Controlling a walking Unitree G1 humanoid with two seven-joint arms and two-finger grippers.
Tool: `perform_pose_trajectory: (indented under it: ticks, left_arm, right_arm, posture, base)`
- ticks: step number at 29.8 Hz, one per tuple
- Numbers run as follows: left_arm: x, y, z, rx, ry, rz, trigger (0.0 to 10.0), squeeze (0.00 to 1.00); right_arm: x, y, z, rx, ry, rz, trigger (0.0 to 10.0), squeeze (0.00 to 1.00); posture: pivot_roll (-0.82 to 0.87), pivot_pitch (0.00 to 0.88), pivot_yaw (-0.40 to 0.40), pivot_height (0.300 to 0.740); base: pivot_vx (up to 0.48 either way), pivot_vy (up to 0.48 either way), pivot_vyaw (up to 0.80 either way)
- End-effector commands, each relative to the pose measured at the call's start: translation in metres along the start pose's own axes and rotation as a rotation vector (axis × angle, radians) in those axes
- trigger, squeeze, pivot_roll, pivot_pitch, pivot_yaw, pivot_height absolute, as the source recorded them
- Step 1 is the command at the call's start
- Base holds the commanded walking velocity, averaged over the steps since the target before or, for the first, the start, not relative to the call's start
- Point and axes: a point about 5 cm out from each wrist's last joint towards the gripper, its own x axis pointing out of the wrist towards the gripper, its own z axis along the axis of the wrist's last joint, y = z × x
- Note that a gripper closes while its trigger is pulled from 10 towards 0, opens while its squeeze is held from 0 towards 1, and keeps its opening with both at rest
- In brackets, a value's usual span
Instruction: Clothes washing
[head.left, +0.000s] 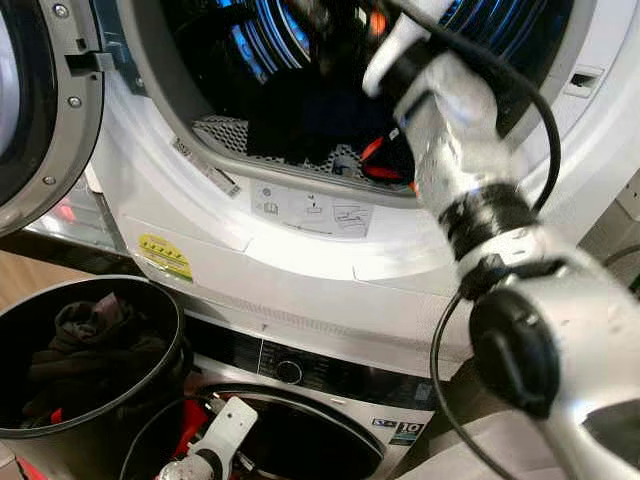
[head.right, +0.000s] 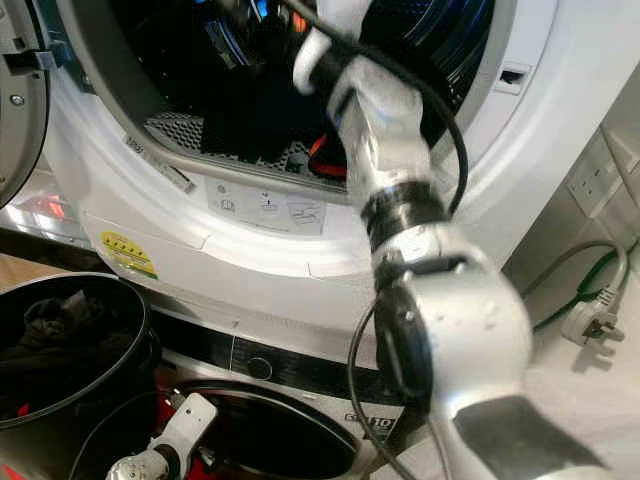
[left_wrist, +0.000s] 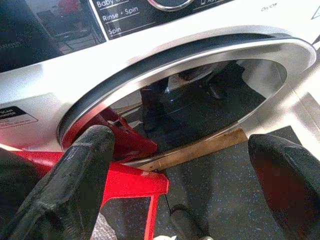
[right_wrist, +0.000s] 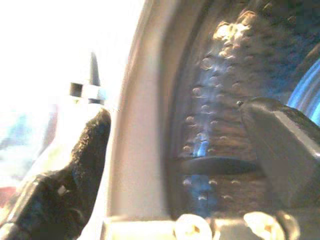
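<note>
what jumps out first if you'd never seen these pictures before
The right arm fills the middle of the head views, reaching up into the open upper machine's drum, where dark clothes lie; its gripper sits open at the drum's rim. Lower left stands a black basket holding dark laundry. The left gripper hangs open low down, before the lower washer's closed round door.

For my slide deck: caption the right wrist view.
Right gripper, jaws open and empty, reaching into the upper machine's perforated drum.
</note>
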Motion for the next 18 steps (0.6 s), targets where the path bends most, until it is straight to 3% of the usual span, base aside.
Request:
perform_pose_trajectory:
  ticks: [1,2,4,5,7,13,16,18]
  left_arm:
    - [-0.002,-0.002,-0.004,-0.004,0.010,-0.006,10.0,0.00]
    - [-0.002,-0.002,-0.004,-0.004,0.010,-0.006,10.0,0.00]
    - [-0.002,-0.002,-0.004,-0.005,0.009,-0.009,10.0,0.00]
    - [-0.002,-0.002,-0.004,-0.005,0.009,-0.009,10.0,0.00]
    - [-0.001,-0.004,-0.004,-0.001,0.009,-0.018,10.0,0.00]
    - [-0.002,-0.004,-0.005,-0.003,0.011,-0.019,10.0,0.00]
    - [-0.002,-0.005,-0.006,-0.002,0.014,-0.022,10.0,0.00]
    - [-0.002,-0.004,-0.006,-0.004,0.016,-0.022,10.0,0.00]
  right_arm:
    - [-0.009,0.010,0.020,0.062,-0.159,0.154,10.0,0.00]
    - [-0.009,0.010,0.020,0.062,-0.159,0.154,10.0,0.00]
    - [-0.028,0.026,0.013,0.063,-0.161,0.277,10.0,0.00]
    - [-0.028,0.026,0.013,0.063,-0.161,0.277,10.0,0.00]
    - [-0.046,0.041,0.006,0.091,-0.134,0.356,10.0,0.00]
    - [-0.070,0.061,-0.006,0.125,-0.059,0.398,10.0,0.00]
    - [-0.078,0.079,-0.009,0.203,-0.055,0.381,10.0,0.00]
    - [-0.082,0.101,-0.006,0.309,-0.084,0.377,10.0,0.00]
  posture:
    - [0.11,0.000,-0.073,0.740]
    - [0.11,0.000,-0.073,0.740]
    - [0.10,0.000,-0.067,0.740]
    - [0.10,0.000,-0.067,0.740]
    - [0.08,0.000,-0.064,0.740]
    - [0.07,0.000,-0.065,0.740]
    - [0.07,0.000,-0.067,0.740]
    - [0.07,0.000,-0.067,0.740]
  base:
    - [0.000,0.000,0.00]
    - [0.000,0.000,0.00]
    - [0.000,0.000,0.00]
    - [0.000,0.000,0.00]
    - [0.000,0.000,0.00]
    - [0.000,0.000,0.00]
    - [0.000,0.000,0.00]
    - [0.000,0.000,0.00]
